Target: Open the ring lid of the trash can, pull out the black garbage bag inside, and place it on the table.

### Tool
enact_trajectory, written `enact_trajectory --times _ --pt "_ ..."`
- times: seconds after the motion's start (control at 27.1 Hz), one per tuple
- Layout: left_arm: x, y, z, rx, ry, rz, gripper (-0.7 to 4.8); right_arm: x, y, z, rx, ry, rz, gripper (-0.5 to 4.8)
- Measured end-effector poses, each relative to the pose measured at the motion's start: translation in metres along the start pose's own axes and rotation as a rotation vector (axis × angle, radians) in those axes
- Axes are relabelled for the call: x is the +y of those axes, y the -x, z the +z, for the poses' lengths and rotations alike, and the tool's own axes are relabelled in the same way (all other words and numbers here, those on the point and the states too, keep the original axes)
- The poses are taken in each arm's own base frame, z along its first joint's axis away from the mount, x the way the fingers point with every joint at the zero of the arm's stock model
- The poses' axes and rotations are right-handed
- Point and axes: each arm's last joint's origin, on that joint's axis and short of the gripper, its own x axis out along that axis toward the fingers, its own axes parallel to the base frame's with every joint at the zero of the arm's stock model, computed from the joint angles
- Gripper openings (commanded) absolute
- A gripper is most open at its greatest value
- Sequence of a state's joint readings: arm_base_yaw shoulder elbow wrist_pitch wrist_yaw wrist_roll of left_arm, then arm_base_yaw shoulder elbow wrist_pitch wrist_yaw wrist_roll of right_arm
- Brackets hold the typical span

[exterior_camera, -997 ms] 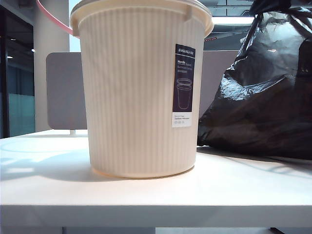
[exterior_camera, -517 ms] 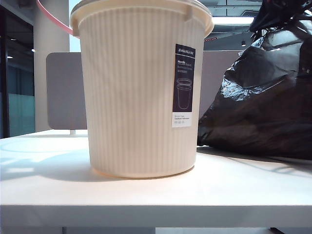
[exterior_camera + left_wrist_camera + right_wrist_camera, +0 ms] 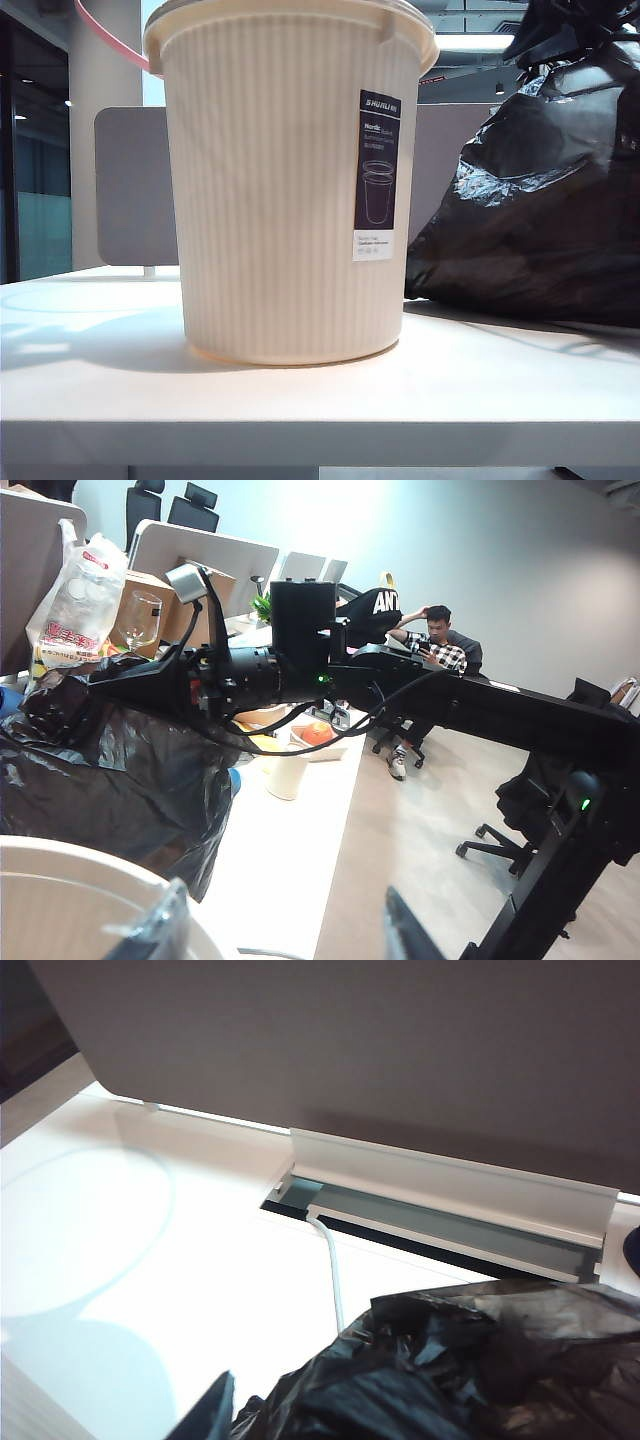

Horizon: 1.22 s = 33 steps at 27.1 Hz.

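The cream ribbed trash can [image 3: 290,190] stands upright mid-table [image 3: 300,405], its rim [image 3: 60,875] just under my open, empty left gripper [image 3: 285,930]. The pink ring lid [image 3: 105,40] is tilted up behind the can's left rim. The black garbage bag [image 3: 540,210] rests on the table to the right of the can. My right gripper [image 3: 300,1422] is at the bag's bunched top [image 3: 60,695]. One finger [image 3: 215,1410] stands off to the side of the plastic [image 3: 450,1360]. The other is hidden under it.
A grey partition panel [image 3: 135,185] runs along the table's back, with a cable slot [image 3: 440,1225] and a white cable [image 3: 335,1280] below it. Beyond the bag stand a paper cup [image 3: 285,775], a wine glass [image 3: 140,620] and a cardboard box [image 3: 150,590].
The bag's upper part has sunk a little lower and its folds have slackened. The trash can and ring lid have not moved.
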State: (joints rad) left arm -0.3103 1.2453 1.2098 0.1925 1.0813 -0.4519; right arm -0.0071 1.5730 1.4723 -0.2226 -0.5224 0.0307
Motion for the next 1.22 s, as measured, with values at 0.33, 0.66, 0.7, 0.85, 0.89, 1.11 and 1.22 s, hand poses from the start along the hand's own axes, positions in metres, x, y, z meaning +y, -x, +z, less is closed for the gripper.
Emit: enact_trajectory --times 0.33,0.66,0.7,0.85,0.89,1.11,1.22 --pt "0.0 0.0 0.0 0.0 -0.001 0.002 2.47 0.002 0.001 0.0 0.003 -0.018 0.046 1.63" --pt "0.0 0.0 0.0 0.0 -0.005 0.003 2.47 0.016 0.023 0.013 -0.037 0.006 0.056 1.86" --pt "0.0 0.0 0.0 0.0 -0.005 0.003 2.47 0.017 0.026 0.014 -0.041 0.008 0.056 1.87" --pt "0.0 0.0 0.0 -0.001 -0.005 0.004 2.47 0.025 0.039 0.019 -0.05 0.012 0.057 2.21" --pt "0.0 0.0 0.0 -0.001 -0.005 0.004 2.47 0.026 0.042 0.02 -0.054 0.014 0.057 2.21" --pt "0.0 0.0 0.0 -0.001 -0.005 0.004 2.47 0.038 0.062 0.027 -0.072 0.025 0.058 2.22" --pt "0.0 0.0 0.0 -0.001 -0.005 0.004 2.47 0.043 0.071 0.029 -0.075 0.027 0.057 2.22"
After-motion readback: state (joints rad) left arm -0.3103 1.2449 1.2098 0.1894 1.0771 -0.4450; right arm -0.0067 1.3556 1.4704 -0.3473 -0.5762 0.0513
